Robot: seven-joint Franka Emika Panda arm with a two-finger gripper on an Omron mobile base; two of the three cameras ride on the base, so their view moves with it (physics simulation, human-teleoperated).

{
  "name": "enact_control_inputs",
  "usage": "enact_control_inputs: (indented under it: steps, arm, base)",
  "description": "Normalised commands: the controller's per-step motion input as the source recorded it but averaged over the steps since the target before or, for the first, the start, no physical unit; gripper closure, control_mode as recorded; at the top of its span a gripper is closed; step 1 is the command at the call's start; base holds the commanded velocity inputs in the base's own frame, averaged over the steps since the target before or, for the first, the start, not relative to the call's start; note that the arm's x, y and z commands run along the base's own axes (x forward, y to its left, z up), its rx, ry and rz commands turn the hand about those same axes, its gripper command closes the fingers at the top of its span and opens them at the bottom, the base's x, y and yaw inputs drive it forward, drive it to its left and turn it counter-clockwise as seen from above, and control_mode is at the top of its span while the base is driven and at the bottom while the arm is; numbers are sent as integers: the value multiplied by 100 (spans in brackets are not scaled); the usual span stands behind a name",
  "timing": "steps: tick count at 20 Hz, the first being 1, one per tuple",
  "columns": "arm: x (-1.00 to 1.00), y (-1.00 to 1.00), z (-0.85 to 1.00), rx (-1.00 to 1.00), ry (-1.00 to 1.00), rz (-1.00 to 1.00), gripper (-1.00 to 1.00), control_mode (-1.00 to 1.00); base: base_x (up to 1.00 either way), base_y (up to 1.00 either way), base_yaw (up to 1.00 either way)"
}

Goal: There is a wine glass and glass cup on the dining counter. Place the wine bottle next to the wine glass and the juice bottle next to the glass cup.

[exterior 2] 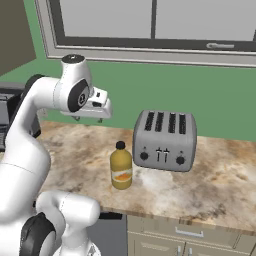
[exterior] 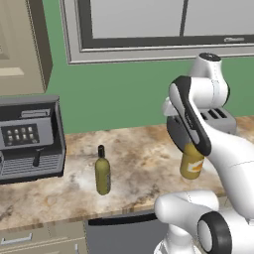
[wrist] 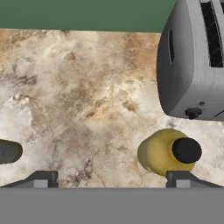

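Two bottles stand upright on the counter (exterior: 144, 163), untouched: juice bottle (wrist: 168, 151) at five o'clock under the spread, empty pincer (wrist: 111, 179), wine bottle (exterior: 102, 171) apart at nine o'clock.

Count: 1 wine bottle (exterior: 102, 174), 1 juice bottle (exterior 2: 121, 167), 1 toaster (exterior 2: 165, 140), 1 coffee machine (exterior: 30, 139), 1 window (exterior 2: 150, 25).
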Motion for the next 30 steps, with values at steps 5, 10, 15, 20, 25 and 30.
enact_control_inputs:
  steps: [5, 10, 15, 20, 25, 30]
  arm:
    - [-19, -26, 0, 2, 0, 0, -100, -100]
    - [-9, -29, -3, 3, -1, 0, -100, -100]
    - [-2, -31, -10, 0, 0, 0, -100, -100]
    - [3, -29, -14, 0, 0, 0, -100, -100]
    - [15, -26, -13, 0, 0, 0, -100, -100]
    - [16, -16, -20, -1, 1, 0, -100, -100]
  base:
    - [0, 0, 0]
    - [0, 0, 0]
    - [0, 0, 0]
    - [0, 0, 0]
    - [0, 0, 0]
    - [0, 0, 0]
